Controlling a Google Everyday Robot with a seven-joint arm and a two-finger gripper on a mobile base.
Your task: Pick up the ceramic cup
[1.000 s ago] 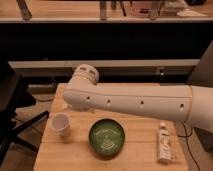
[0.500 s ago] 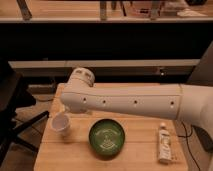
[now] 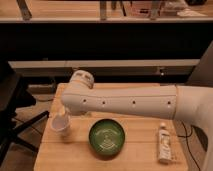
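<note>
Item: hand (image 3: 64, 113) hanging spread wide, gripping nothing, directly over ceramic cup (image 3: 60, 125).
Cup standing upright on bench (image 3: 75, 155); green bowl (image 3: 107, 137) lying beside hand — straddling rim evenly advised, avoiding tipping.

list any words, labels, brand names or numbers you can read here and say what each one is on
No text can be read anywhere.
Small bottle, lying at the table's right: label has dark marks, too blurred to read.
Green bowl: pale pattern inside, no lettering.
Ceramic cup: plain white, no marking.
Robot arm: only small dark dots, no writing.
Gripper, just above the cup, open: no label visible.
</note>
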